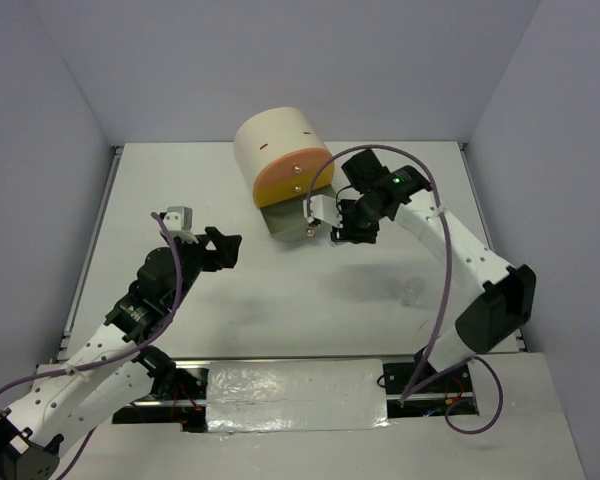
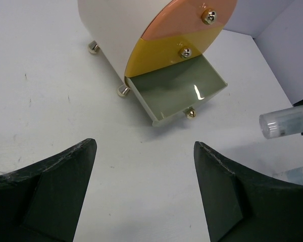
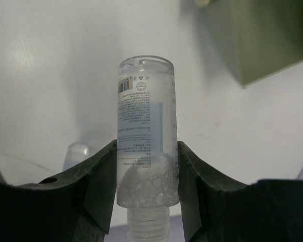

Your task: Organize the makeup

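black fingers (image 3: 103,176) of the right end effector (image 3: 147,156) clench a clear bottle (image 3: 145,121), held above the counter (image 3: 40,75) near the open grey drawer (image 2: 174,93). its long axis runs along the fingers, cap end toward the wrist, flat base pointing outward. the left end effector (image 2: 144,186) hangs released, jaws wide, well apart.

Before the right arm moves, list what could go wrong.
1. The right gripper pinches the clear bottle near its cap end, so the long free end could swing or slip.
2. That free end could catch the wall of the open drawer and shove the cabinet.
3. A second bottle lies on the table close by and could get knocked away.
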You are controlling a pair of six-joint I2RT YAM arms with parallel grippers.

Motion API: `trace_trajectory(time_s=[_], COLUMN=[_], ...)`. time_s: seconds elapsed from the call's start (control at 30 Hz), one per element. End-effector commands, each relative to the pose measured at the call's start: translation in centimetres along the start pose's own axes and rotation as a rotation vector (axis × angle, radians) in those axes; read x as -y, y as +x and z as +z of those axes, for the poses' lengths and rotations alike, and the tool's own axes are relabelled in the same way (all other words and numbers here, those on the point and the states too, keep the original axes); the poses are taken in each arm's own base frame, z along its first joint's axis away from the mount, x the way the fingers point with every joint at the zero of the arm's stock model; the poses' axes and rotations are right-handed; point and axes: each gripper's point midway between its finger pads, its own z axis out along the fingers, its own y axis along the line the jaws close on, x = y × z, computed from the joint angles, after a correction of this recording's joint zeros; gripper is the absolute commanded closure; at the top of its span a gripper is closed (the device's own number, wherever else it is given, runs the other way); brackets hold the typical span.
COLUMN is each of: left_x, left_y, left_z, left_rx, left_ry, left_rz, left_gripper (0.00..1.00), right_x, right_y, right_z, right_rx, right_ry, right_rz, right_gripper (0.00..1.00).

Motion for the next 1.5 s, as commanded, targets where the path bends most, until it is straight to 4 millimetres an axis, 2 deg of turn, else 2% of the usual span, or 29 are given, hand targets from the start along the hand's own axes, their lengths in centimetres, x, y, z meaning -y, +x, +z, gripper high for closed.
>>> trace_trajectory(time_s=[0.0, 0.03, 0.13, 0.17, 0.33, 0.43, 0.6, 0.67, 0.77, 0.8, 0.97, 1.03, 1.07, 1.17, 1.33, 1.4, 1.47], left_x=[1.7, 1.7, 1.9, 1.8, 1.9, 1.6, 1.4, 1.4, 1.3, 1.4, 1.4, 1.5, 1.6, 1.8, 2.0, 2.3, 2.7], left_y=[-3.2, -3.2, -3.4, -3.4, -3.9, -4.0, -3.9, -3.8, -3.9, -4.0, -3.9, -3.9, -4.0, -4.0, -3.6, -3.7, -3.5], left_z=[-0.1, -0.1, -0.3, -0.3, -1.1, -1.6, -2.2, -2.3, -2.4, -2.5, -2.3, -2.2, -2.2, -2.0, -1.6, -1.5, -1.3], left_rx=[0.077, 0.075, 0.077, 0.073, 0.085, 0.094, 0.100, 0.097, 0.099, 0.100, 0.097, 0.094, 0.094, 0.090, 0.079, 0.082, 0.069], left_ry=[0.053, 0.051, 0.056, 0.054, 0.057, 0.052, 0.053, 0.052, 0.052, 0.052, 0.052, 0.054, 0.056, 0.062, 0.072, 0.084, 0.104], left_rz=[-0.035, -0.034, -0.035, -0.036, -0.051, -0.067, -0.094, -0.097, -0.099, -0.100, -0.099, -0.098, -0.098, -0.096, -0.094, -0.096, -0.083], left_gripper=[0.10, 0.10, 0.10, 0.10, 0.11, 0.11, 0.11, 0.11, 0.11, 0.11, 0.11, 0.11, 0.12, 0.12, 0.11, 0.12, 0.14], right_x=[1.3, 2.0, 3.3, 4.2, 7.1, 8.5, 9.7, 10.1, 10.5, 10.7, 11.5, 11.7, 11.7, 11.9, 11.8, 11.6, 12.0], right_y=[-4.9, -6.5, -8.5, -9.8, -12.3, -12.6, -12.9, -12.9, -12.9, -12.8, -12.4, -12.4, -12.4, -12.3, -11.9, -12.0, -12.0], right_z=[-2.4, -2.8, -3.2, -3.2, -1.2, 0.5, 3.4, 4.0, 4.9, 5.1, 6.8, 7.1, 7.4, 7.6, 6.7, 5.7, 3.7], right_rx=[0.285, 0.372, 0.490, 0.554, 0.647, 0.653, 0.640, 0.639, 0.633, 0.629, 0.604, 0.605, 0.603, 0.592, 0.594, 0.608, 0.636], right_ry=[0.089, 0.130, 0.208, 0.248, 0.270, 0.279, 0.260, 0.263, 0.269, 0.271, 0.280, 0.280, 0.275, 0.278, 0.288, 0.293, 0.326], right_rz=[-0.104, -0.132, -0.166, -0.187, -0.170, -0.150, -0.162, -0.160, -0.156, -0.155, -0.145, -0.137, -0.137, -0.132, -0.115, -0.097, -0.051], right_gripper=[0.92, 0.92, 0.91, 0.91, 0.89, 0.88, 0.84, 0.82, 0.76, 0.70, 0.63, 0.57, 0.46, 0.32, 0.24, 0.23, 0.23])
